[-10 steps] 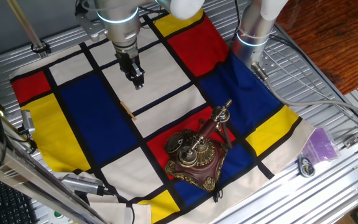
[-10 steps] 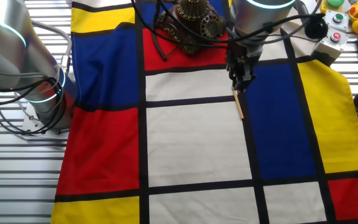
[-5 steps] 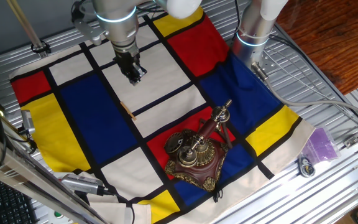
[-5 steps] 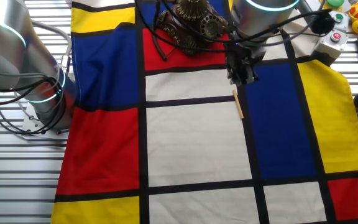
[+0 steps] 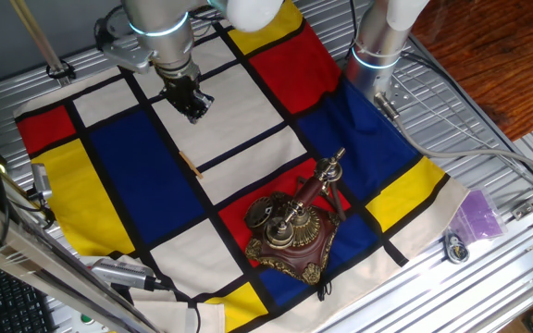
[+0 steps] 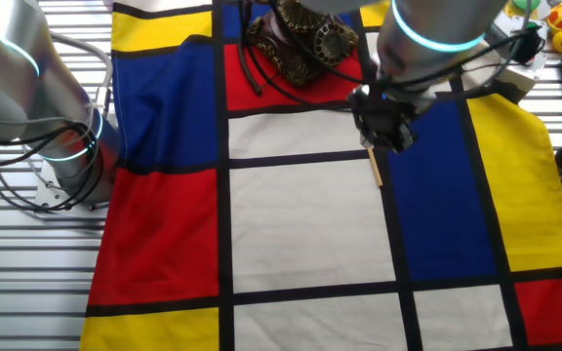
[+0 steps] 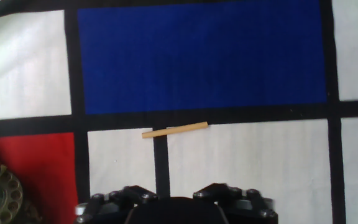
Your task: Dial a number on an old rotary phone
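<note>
Two arms, one reaching over counter (image 5: 489, 139) from far side, wrist angled downward. Gripper (image 5: 192, 109) black, raised clear of surface, holding nothing. Hand view: two fingers (image 7: 132, 198) low in frame, tips in view; jaw state unclear.

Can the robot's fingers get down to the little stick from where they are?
Probably yes. The stick lies flat on the cloth with nothing on it or beside it. The gripper hangs above the cloth a short way off, and the phone sits well off to the side.
</note>
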Robot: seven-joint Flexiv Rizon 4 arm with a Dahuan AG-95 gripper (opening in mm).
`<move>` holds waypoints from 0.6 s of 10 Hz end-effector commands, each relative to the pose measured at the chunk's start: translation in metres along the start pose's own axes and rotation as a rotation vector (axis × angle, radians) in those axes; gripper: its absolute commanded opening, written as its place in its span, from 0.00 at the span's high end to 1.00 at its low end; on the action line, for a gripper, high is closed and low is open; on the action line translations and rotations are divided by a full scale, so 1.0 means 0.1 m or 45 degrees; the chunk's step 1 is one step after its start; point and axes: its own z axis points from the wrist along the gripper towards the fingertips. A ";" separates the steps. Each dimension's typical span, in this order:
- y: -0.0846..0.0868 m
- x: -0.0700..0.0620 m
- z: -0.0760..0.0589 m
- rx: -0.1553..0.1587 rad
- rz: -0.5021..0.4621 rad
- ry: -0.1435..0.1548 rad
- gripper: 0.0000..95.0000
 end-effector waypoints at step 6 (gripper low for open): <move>-0.49 -0.31 0.73 0.002 -0.693 -0.020 1.00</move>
